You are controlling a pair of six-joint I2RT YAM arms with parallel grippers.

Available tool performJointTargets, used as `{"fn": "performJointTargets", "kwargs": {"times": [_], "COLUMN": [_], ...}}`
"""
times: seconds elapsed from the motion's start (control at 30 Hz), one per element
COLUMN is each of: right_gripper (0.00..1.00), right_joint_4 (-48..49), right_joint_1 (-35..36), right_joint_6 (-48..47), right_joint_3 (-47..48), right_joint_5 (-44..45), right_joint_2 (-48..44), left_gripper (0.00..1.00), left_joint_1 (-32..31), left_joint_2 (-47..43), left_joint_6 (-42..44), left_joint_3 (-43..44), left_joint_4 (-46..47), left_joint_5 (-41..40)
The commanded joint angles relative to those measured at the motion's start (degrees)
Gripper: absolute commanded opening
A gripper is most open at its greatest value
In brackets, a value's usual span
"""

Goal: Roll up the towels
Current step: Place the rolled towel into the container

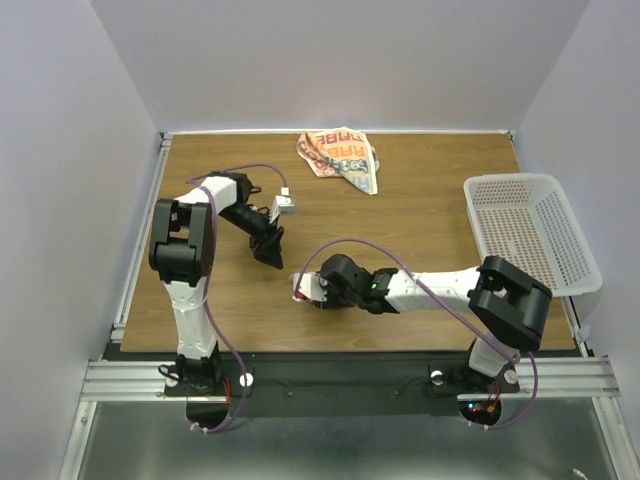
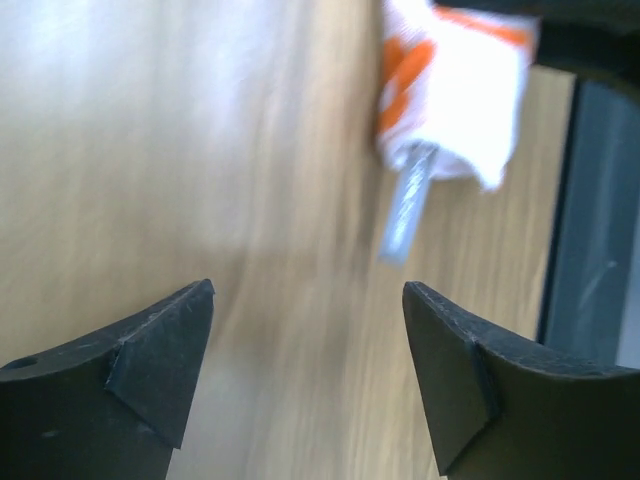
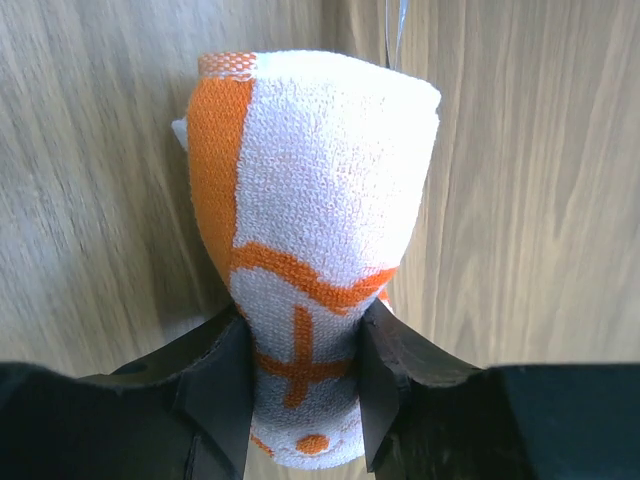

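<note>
towel point(image 3: 315, 200), a nubby white-and-orange roll, snug between right fingers point(image 3: 215, 390); left fingers point(image 2: 150, 370) wide apart, empty

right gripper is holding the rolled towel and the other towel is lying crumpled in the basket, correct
Not quite. The right gripper does hold the rolled towel, but the other towel lies crumpled on the table near its far edge, not in the basket, which has nothing in it. The top external view shows this.
</note>
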Motion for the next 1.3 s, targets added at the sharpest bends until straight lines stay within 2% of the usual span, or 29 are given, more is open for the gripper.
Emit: {"fn": "performJointTargets", "kwargs": {"times": [0.0, 0.07, 0.27, 0.53, 0.77, 0.87, 1.0, 1.1, 1.2, 1.27], "right_gripper": [0.00, 0.01, 0.00, 0.01, 0.00, 0.00, 0.01, 0.01, 0.01, 0.01], "right_joint_4": [-9.50, -11.08, -15.92, -17.68, -23.39, -28.83, -37.88, -41.49, -49.66, -51.70], "right_joint_1": [-3.26, -5.63, -18.62, -32.78, -48.16, -55.19, -66.95, -72.51, -76.56, -80.86], "right_joint_6": [7.12, 10.72, 24.14, 39.55, 49.12, 51.95, 59.32, 63.53, 70.05, 71.64], "right_joint_3": [-0.83, 0.66, 8.31, 13.50, 19.73, 22.11, 26.59, 30.28, 34.77, 33.99], "right_joint_5": [-3.84, -5.50, -14.64, -16.94, -10.79, -8.15, -1.22, 1.51, 8.36, 6.81], "right_joint_2": [-1.59, -3.35, -8.52, -16.34, -19.78, -19.96, -17.16, -14.88, -10.22, -9.25], "left_gripper": [0.93, 0.99, 0.99, 0.99, 0.99, 0.99, 0.99, 0.99, 0.99, 0.99], "left_joint_1": [1.67, 2.11, 2.29, 2.20, 2.11, 2.11, 2.11, 2.11, 2.11, 2.11], "left_joint_2": [-6.57, -8.41, -15.79, -19.49, -23.53, -24.59, -25.47, -26.34, -27.40, -27.84], "left_joint_6": [-2.93, -4.34, -10.67, -14.71, -19.63, -20.25, -20.52, -21.22, -21.66, -21.84], "left_joint_3": [2.16, 1.63, 0.75, -0.21, -3.02, -3.90, -4.96, -6.01, -7.51, -8.39], "left_joint_4": [1.38, 2.70, 7.89, 8.86, 13.07, 13.43, 13.96, 15.10, 16.15, 16.59], "left_joint_5": [-1.05, -0.60, 1.33, 5.90, 8.18, 9.41, 10.47, 11.00, 11.52, 11.70]}}
